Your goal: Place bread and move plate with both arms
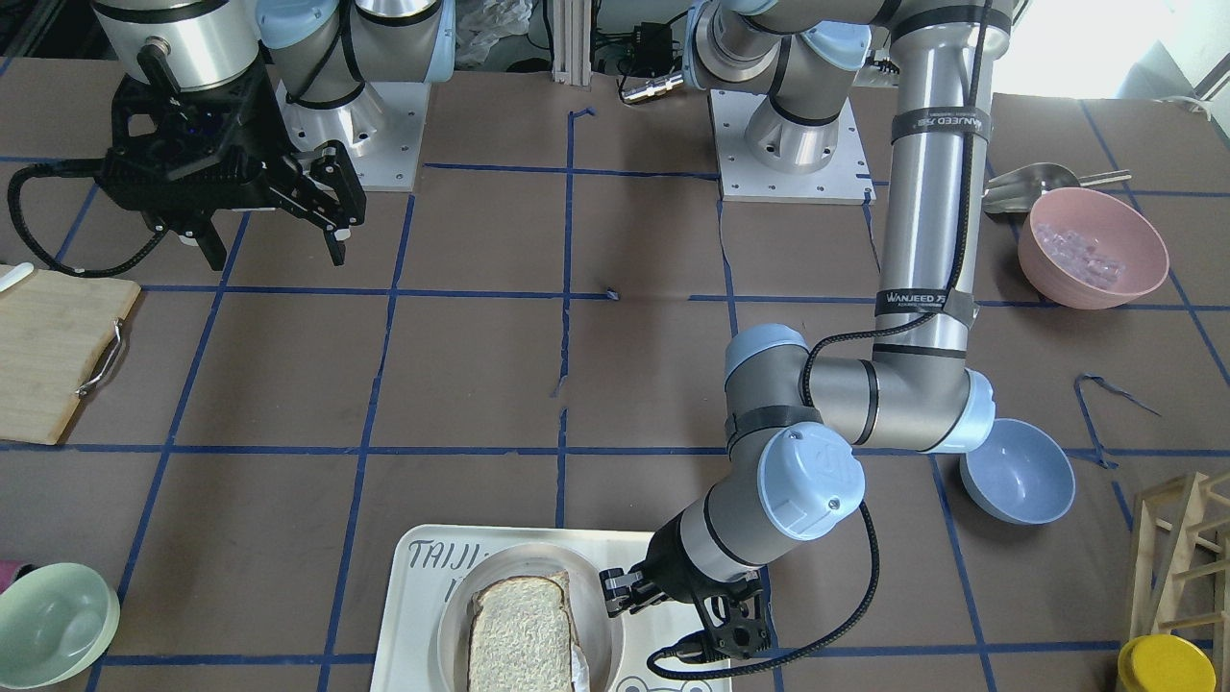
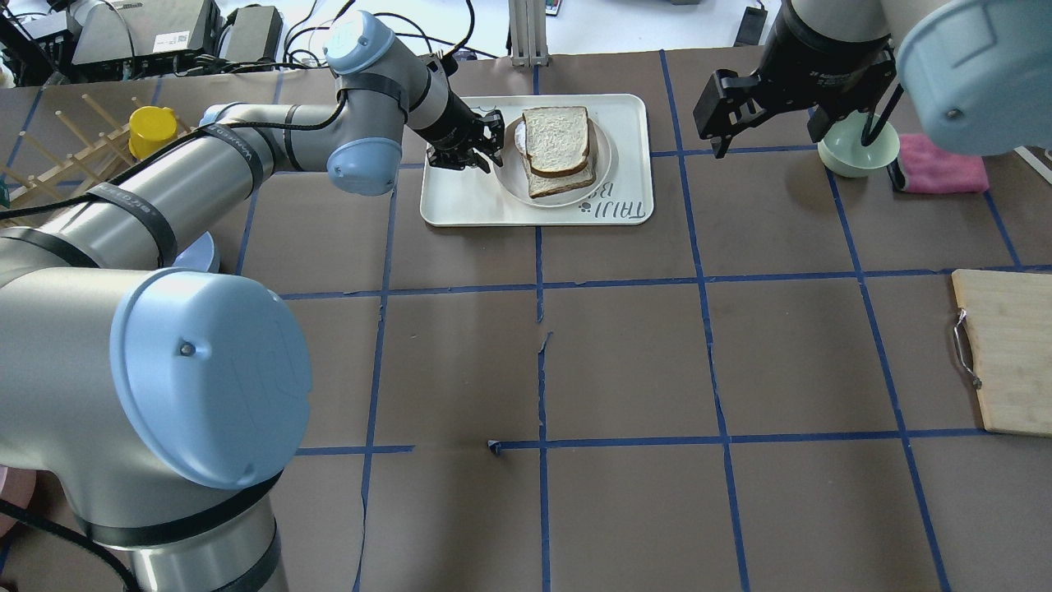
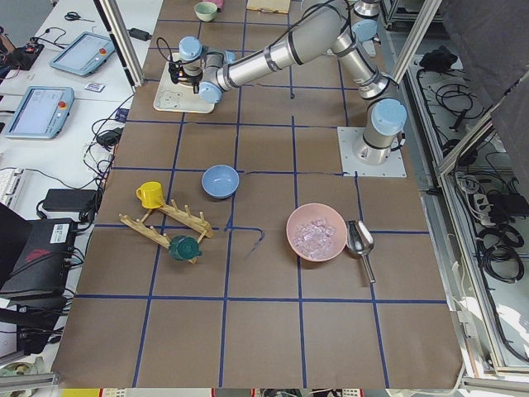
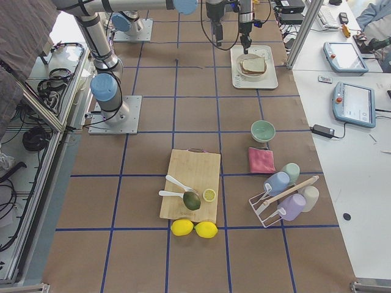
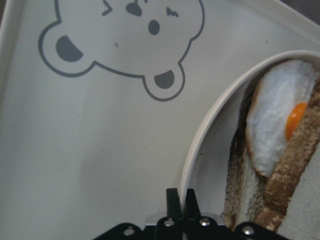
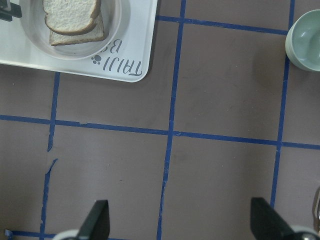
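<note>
Left wrist-mounted view: left end effector (image 5: 182,199) sits right at the plate (image 5: 202,150) rim, its two fingers nearly together w/ the rim running down beneath them. It's above the rim, not gripping it, tho the gap itself is at the frame's bottom edge & hard to confirm.

The bread (image 2: 557,136) lies flat on top of the stack in the plate, over a darker slice (image 2: 567,179) w/ a fried egg (image 5: 275,115) poking out on the side nearest those fingers. So placing looks done & the plate move is what's left.

Key relation for the 2nd grip:
- right end effector (image 6: 181,220) hangs over the counter (image 2: 625,362), well apart from the plate on its robot-right side, past the tray (image 2: 460,205) edge.
- its fingers are spread wide & hold nothing.
- the plate is round, so no long axis to line up w/. The free rim opposite the left fingers faces the right arm, prob. the spot to reach for.
- left arm is far nearer the plate, i.e. just above it.

Green bowl (image 2: 859,152) sits further out from the plate than the right end effector.
</note>
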Robot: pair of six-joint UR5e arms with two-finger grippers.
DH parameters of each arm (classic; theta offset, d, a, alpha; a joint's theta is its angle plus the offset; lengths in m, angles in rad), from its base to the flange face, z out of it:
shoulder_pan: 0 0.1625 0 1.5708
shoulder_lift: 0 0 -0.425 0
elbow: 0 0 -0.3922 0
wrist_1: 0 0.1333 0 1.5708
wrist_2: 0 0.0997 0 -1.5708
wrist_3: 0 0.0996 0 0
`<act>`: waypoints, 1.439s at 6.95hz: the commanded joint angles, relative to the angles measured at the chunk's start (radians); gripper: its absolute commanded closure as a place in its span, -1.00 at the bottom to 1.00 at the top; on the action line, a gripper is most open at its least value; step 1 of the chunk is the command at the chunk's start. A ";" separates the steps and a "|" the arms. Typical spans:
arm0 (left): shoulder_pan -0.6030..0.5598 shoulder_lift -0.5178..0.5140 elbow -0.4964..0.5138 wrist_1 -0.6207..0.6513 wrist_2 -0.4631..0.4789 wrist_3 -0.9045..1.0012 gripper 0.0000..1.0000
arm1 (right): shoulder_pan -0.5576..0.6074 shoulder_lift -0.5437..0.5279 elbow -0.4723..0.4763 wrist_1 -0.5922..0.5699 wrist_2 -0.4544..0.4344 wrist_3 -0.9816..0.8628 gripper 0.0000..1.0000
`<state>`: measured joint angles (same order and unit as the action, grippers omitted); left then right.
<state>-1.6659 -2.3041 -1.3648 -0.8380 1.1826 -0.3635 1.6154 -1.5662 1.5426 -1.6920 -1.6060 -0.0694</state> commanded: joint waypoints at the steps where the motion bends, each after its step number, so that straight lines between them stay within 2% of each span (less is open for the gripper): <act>1: 0.002 0.020 0.001 -0.009 0.002 -0.003 -1.00 | 0.000 0.000 0.001 0.000 0.000 0.000 -1.00; 3: 0.040 0.101 -0.010 -0.148 0.014 0.011 -1.00 | 0.000 0.000 0.002 0.000 0.000 0.000 -1.00; 4: 0.040 0.158 -0.007 -0.249 0.131 0.017 -1.00 | 0.001 0.000 0.002 0.000 -0.002 0.000 -1.00; 8: 0.045 0.435 -0.014 -0.678 0.354 0.076 -1.00 | 0.001 -0.002 -0.002 0.002 0.001 0.000 -1.00; 9: 0.051 0.495 -0.017 -0.766 0.417 0.174 -1.00 | 0.000 -0.002 -0.005 0.002 0.003 0.000 -1.00; 10: 0.063 0.534 -0.043 -0.820 0.419 0.264 -1.00 | -0.002 -0.003 -0.006 0.002 0.003 0.000 -1.00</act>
<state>-1.6147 -1.8317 -1.3868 -1.5698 1.5689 -0.2062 1.6153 -1.5680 1.5383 -1.6905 -1.6039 -0.0691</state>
